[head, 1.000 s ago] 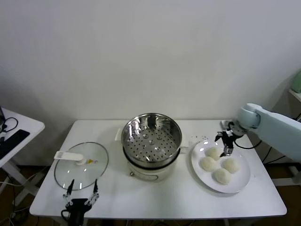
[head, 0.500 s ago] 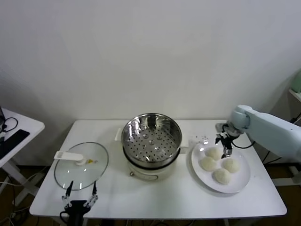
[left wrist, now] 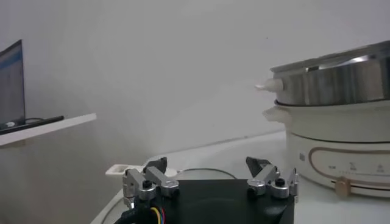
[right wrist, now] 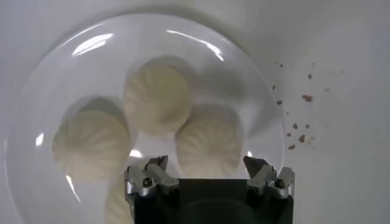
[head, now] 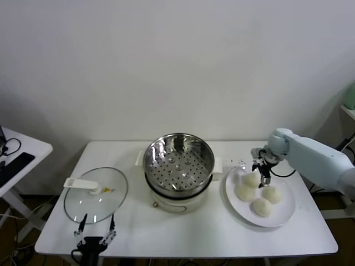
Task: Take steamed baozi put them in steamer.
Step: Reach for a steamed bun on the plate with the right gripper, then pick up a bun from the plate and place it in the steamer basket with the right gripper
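Several off-white baozi lie on a white plate (head: 284,213) at the table's right; the rearmost baozi (head: 251,179) is nearest my right gripper (head: 260,169). That gripper hangs open just above the plate's back edge. In the right wrist view its open gripper (right wrist: 206,164) frames one baozi (right wrist: 210,146), with two more (right wrist: 159,97) (right wrist: 91,146) beyond, none touched. The steel steamer (head: 178,159) stands empty on its cream pot base (head: 178,199) at the table's middle. My left gripper (head: 95,230) waits open at the front left edge.
A round glass lid (head: 95,195) with a white handle lies left of the pot. In the left wrist view the open gripper (left wrist: 207,164) faces the wall, with the steamer (left wrist: 341,82) off to the right. A side table (head: 16,158) stands at far left. Crumbs (right wrist: 298,122) speckle the table beside the plate (right wrist: 201,42).
My right arm has swung a little left, bringing its open gripper over the rear baozi. The left gripper has sunk slightly at the table's front edge. The baozi have not moved.
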